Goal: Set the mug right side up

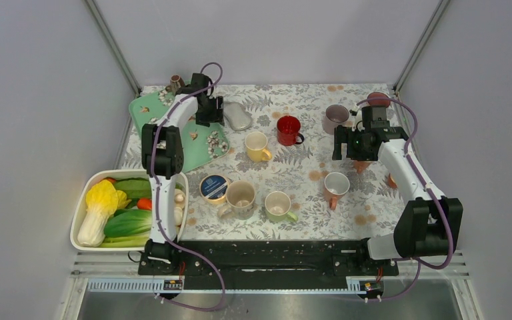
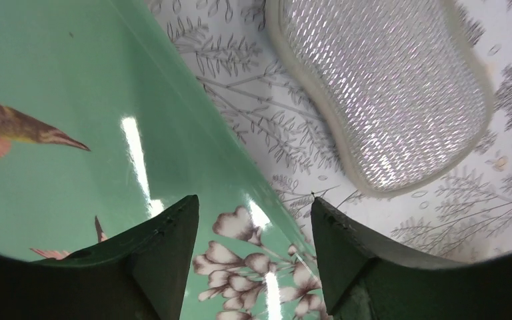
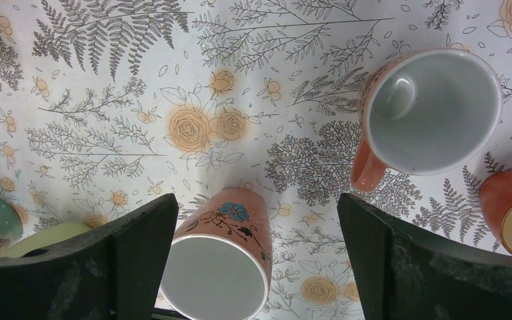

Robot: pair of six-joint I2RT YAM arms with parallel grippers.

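A salmon-pink mug with a blue flower [image 3: 230,233] stands between the fingers of my right gripper [image 3: 257,208], its white mouth facing up at the camera. The jaws are wide open, with a gap on each side of the mug, which leans closer to the left finger. In the top view my right gripper [image 1: 361,157] hides most of another salmon mug. My left gripper [image 1: 211,119] is open and empty at the back left, over the edge of a green tray [image 2: 73,87].
Upright mugs stand around: salmon [image 1: 335,185], also in the right wrist view [image 3: 433,113], red [image 1: 288,130], yellow [image 1: 257,145], mauve [image 1: 337,117], beige [image 1: 241,197], green [image 1: 279,205]. A mesh pad [image 2: 387,87] lies beside the tray. A vegetable basket [image 1: 80,223] sits front left.
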